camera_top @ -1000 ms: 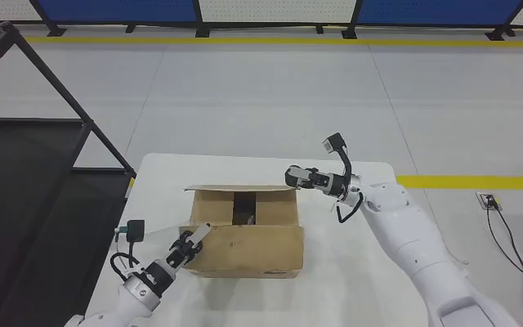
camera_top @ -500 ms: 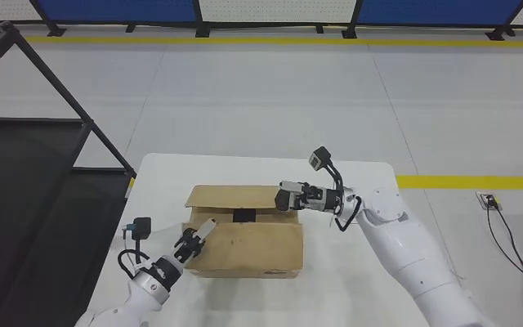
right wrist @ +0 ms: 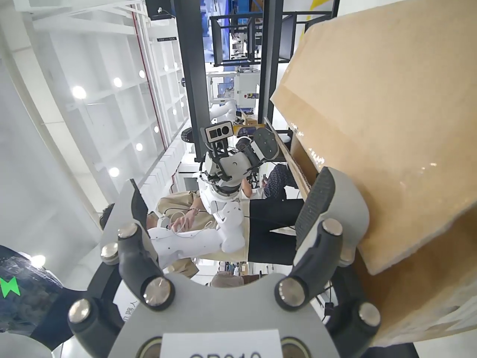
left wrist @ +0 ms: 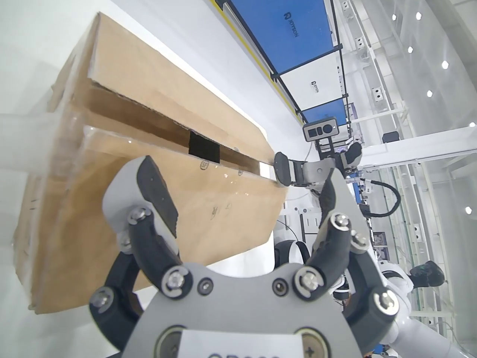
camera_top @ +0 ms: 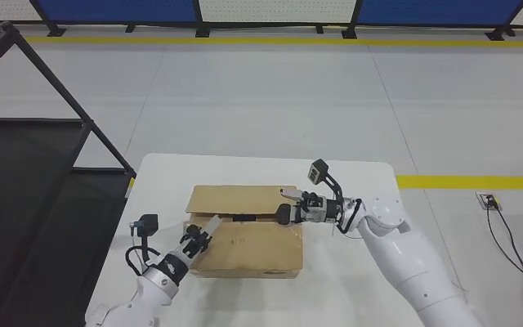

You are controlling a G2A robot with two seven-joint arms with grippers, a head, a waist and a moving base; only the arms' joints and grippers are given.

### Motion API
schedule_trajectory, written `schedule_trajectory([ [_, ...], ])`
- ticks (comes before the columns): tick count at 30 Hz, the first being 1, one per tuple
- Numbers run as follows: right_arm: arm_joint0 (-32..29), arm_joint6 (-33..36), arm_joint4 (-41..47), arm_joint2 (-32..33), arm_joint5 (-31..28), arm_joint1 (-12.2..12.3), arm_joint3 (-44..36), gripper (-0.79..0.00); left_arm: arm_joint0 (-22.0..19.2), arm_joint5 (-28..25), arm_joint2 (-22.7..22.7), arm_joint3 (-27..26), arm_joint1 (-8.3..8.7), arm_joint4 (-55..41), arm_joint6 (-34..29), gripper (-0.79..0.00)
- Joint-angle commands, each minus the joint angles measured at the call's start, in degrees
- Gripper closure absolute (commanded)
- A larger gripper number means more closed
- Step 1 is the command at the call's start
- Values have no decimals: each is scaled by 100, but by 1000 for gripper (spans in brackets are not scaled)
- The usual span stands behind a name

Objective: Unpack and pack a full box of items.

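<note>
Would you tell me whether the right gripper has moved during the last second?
Yes. The right gripper has come away from the far edge of the white table, toward the robot, and lies over the top of the brown cardboard box.

White table, black rack (left side), blue panels

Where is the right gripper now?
Top view: the right gripper sits open at the cardboard box's right end, beside the gap between its top flaps; the left gripper is at the opposite end.
</note>
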Motion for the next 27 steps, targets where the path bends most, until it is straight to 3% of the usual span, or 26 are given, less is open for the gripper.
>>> schedule_trajectory([
  [1, -6, -30, -72, -4, 32, 4, -17, -785, -21, 21, 30, 9, -3, 61, 4, -785],
  [8, -51, -306, -402, -46, 15, 6, -44, -785, 0, 1, -48, -25, -31, -227, 132, -785],
  [20, -148, -238, -701, -86, -724, 2, 170, -785, 584, -237, -1611, 233, -38, -2033, 323, -785],
  [27, -88, -92, -534, -138, -945, -51, 361, -785, 1025, -363, -2141, 609, -25, -2659, -145, -785],
])
